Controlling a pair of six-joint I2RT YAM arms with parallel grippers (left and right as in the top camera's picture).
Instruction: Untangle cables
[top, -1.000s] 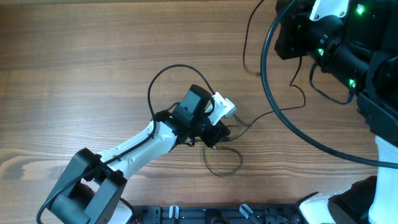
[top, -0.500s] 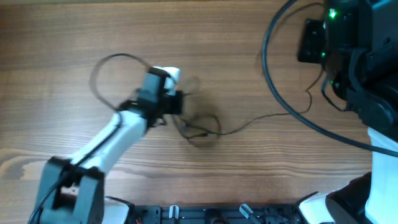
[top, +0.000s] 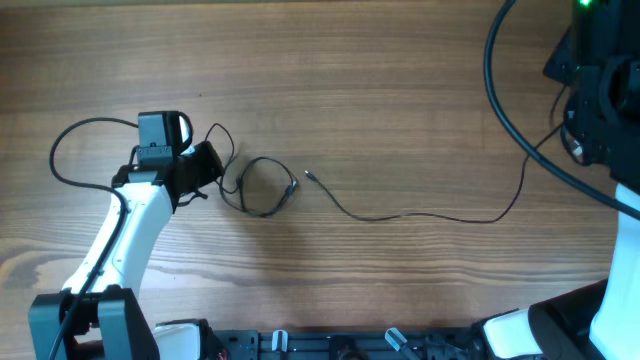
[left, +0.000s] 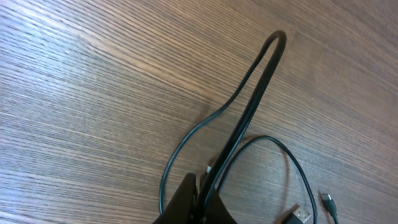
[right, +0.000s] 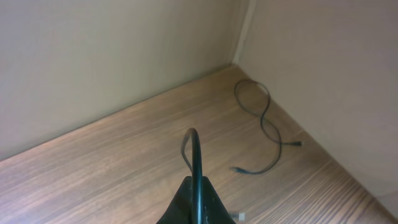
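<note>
Two thin black cables lie apart on the wooden table. One cable (top: 263, 186) is a small coil right of my left gripper (top: 205, 166), which is shut on a strand of it. In the left wrist view the held strand (left: 249, 106) loops up from the jaws (left: 200, 198), with the coil (left: 297, 171) and its USB plug (left: 301, 216) to the right. The other cable (top: 410, 217) runs stretched from its free plug (top: 308, 175) to my right gripper (top: 572, 140). In the right wrist view the jaws (right: 196, 194) are shut on that cable (right: 194, 152).
Thick black arm cables arc at the far left (top: 60, 150) and upper right (top: 492, 70). The right wrist view shows another loose thin cable (right: 264, 124) lying near a corner of beige walls. A black rail (top: 350, 345) lines the front table edge.
My left arm swung left, dragging the coiled cable with it. My right arm pulled away to the right, drawing the other cable out long. The two cables have come apart.
</note>
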